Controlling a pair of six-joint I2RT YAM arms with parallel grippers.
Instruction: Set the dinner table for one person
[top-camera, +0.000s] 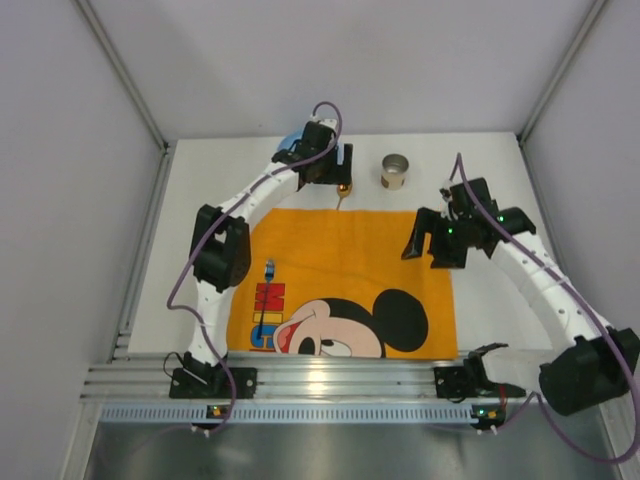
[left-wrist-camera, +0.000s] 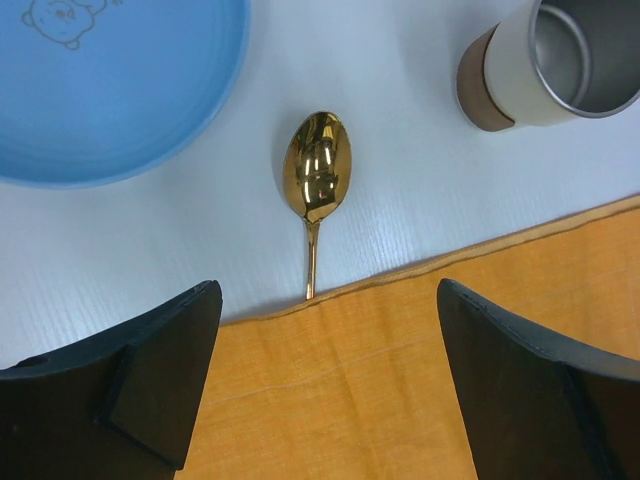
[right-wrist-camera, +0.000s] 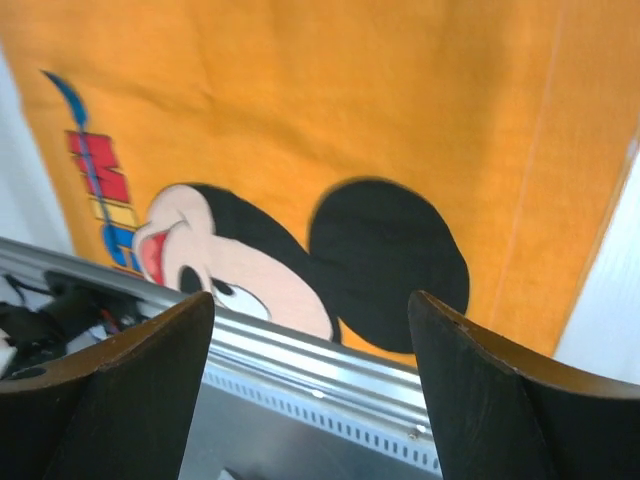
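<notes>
Top view, pincers: the left pincer (top-camera: 325, 165) hangs over the mat's far edge; the right pincer (top-camera: 425, 250) hangs over the right edge of the mat (top-camera: 345, 285), fingers spread, empty.
Top view, table: the table (top-camera: 200, 180) lies under everything, showing white left, right and beyond the mat.
Top view, spoon: the spoon (top-camera: 343, 190) lies just beyond the mat's far edge, beneath the left pincer and well apart from the right one, so the left arm is nearer.
Top view, others: cup (top-camera: 395, 171) beyond the mat's far edge; plate (top-camera: 288, 143) farther beyond it, partly hidden by the left arm; a small bluish utensil (top-camera: 268, 270) on the mat's left part, too small to name.
Left wrist, pincer: left pincer (left-wrist-camera: 327, 292) spread wide, holding nothing, fingers over the mat (left-wrist-camera: 400, 380).
Left wrist, spoon: spoon (left-wrist-camera: 317, 180) lies on the table (left-wrist-camera: 420, 190) straight ahead between the finger lines, bowl away from the mat, handle end meeting the mat's edge; touching or tucked under, I cannot tell.
Left wrist, axis: roughly square to the mat's edge, likely suiting a straight descent.
Left wrist, obstacles: plate (left-wrist-camera: 120, 80) and cup (left-wrist-camera: 540, 70) flank the spoon, both apart; the mat's edge may snag.
Right wrist: right pincer (right-wrist-camera: 310, 300) wide, empty, above the mat's (right-wrist-camera: 350, 100) right edge; table (right-wrist-camera: 610, 310) beside it.
</notes>
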